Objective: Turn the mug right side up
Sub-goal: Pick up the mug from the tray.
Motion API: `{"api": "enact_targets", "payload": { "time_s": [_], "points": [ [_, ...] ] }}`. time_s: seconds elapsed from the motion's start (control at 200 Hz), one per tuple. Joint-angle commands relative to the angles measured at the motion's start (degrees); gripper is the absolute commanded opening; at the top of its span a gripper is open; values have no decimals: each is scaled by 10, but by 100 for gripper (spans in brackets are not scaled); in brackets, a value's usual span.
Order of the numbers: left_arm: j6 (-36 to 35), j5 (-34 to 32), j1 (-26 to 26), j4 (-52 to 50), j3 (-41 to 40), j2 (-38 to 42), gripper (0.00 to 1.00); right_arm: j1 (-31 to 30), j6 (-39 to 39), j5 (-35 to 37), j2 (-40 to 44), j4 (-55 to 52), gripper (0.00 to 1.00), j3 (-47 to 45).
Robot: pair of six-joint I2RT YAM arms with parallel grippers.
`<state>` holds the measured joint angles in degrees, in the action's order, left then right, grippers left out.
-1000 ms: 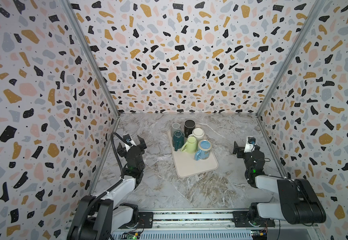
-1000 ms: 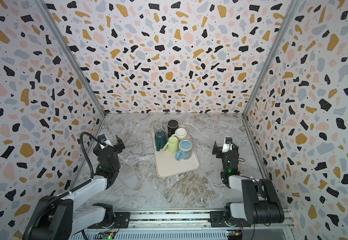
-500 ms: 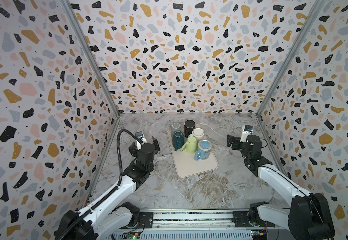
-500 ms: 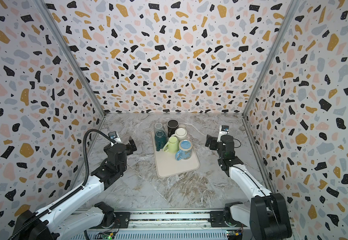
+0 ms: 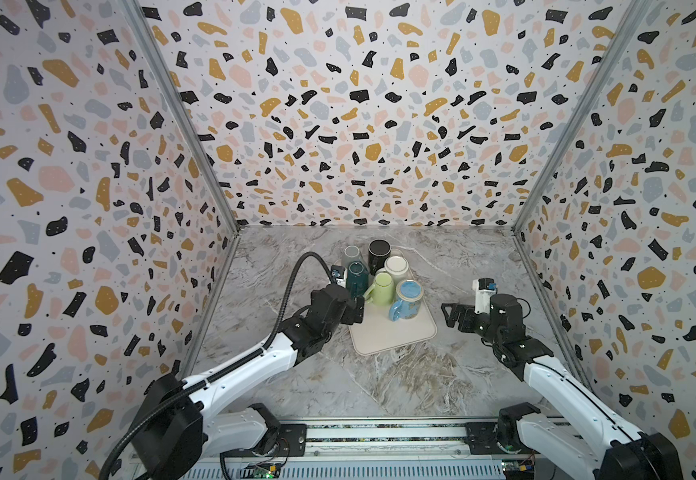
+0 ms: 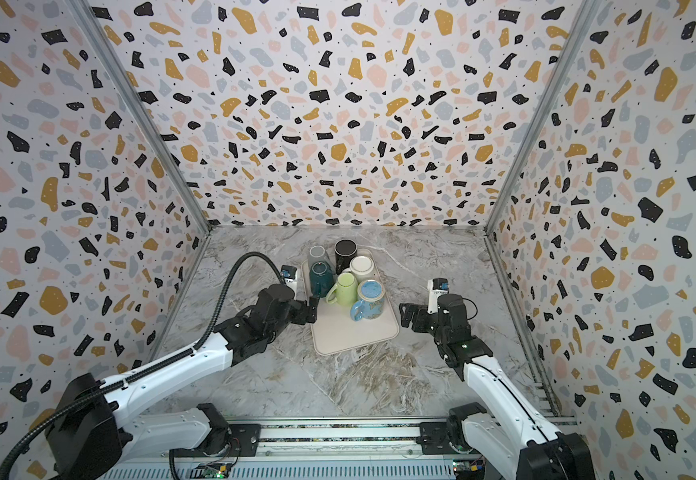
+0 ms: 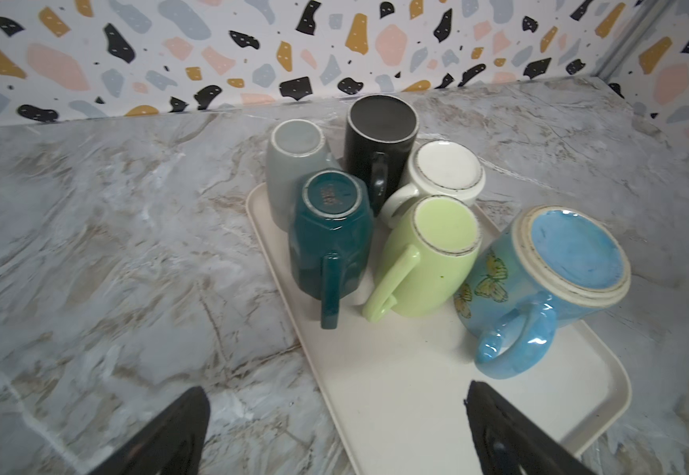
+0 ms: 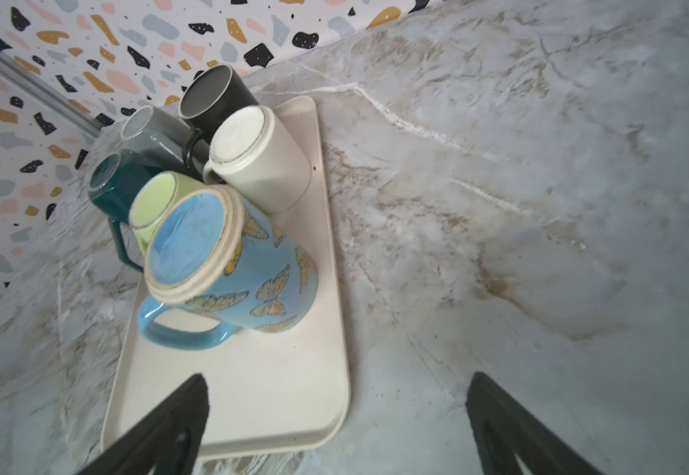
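Observation:
Several mugs stand upside down, bases up, packed on the far half of a cream tray (image 5: pixel 394 337): grey (image 5: pixel 352 252), black (image 5: pixel 379 252), white (image 5: pixel 397 266), teal (image 5: pixel 356 275), lime green (image 5: pixel 382 287) and a blue butterfly mug (image 5: pixel 406 297). My left gripper (image 5: pixel 357 306) hangs open at the tray's left edge, just in front of the teal mug (image 7: pixel 328 230), with nothing between its fingers. My right gripper (image 5: pixel 452 316) is open and empty to the right of the tray, level with the blue mug (image 8: pixel 231 263). Neither gripper touches a mug.
The marble tabletop (image 5: pixel 379 382) is boxed in by terrazzo-patterned walls on three sides. The near half of the tray (image 7: pixel 396 390) is bare. A metal rail (image 5: pixel 379 434) carries both arm bases along the front edge.
Both arms have reached from near the front corners toward the tray, the left to its left edge, the right beside its right edge. Both grippers stayed open.

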<state>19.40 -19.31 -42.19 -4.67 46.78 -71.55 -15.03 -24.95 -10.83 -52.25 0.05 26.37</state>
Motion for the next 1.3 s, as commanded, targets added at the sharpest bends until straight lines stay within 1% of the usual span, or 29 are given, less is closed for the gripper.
{"api": "enact_targets", "payload": {
  "time_s": [0.0,0.14,0.3,0.506,0.671,0.851,0.931,0.991,1.292],
  "points": [
    [-31,60,-15,-3,43,-48,95,-2,-12,-58,26,-26,99,-6],
    [-40,96,-35,4,85,-108,92,-3,-15,-77,40,-38,99,-17],
    [-49,101,-58,3,127,-165,91,-3,-25,-103,71,-27,99,-40],
    [-51,109,-73,5,161,-221,88,-3,-24,-81,96,-55,99,-45],
    [-52,112,-80,4,176,-249,87,-2,-25,-80,109,-61,99,-52],
    [-48,115,-88,17,183,-269,82,0,-28,-72,118,-63,99,-59],
    [-43,114,-91,13,193,-281,78,1,-28,-71,118,-66,99,-59],
    [-42,115,-93,12,199,-289,77,2,-27,-70,118,-69,99,-59],
    [-38,103,-103,18,209,-305,72,7,-28,-60,123,-80,99,-66]
  ]
}}
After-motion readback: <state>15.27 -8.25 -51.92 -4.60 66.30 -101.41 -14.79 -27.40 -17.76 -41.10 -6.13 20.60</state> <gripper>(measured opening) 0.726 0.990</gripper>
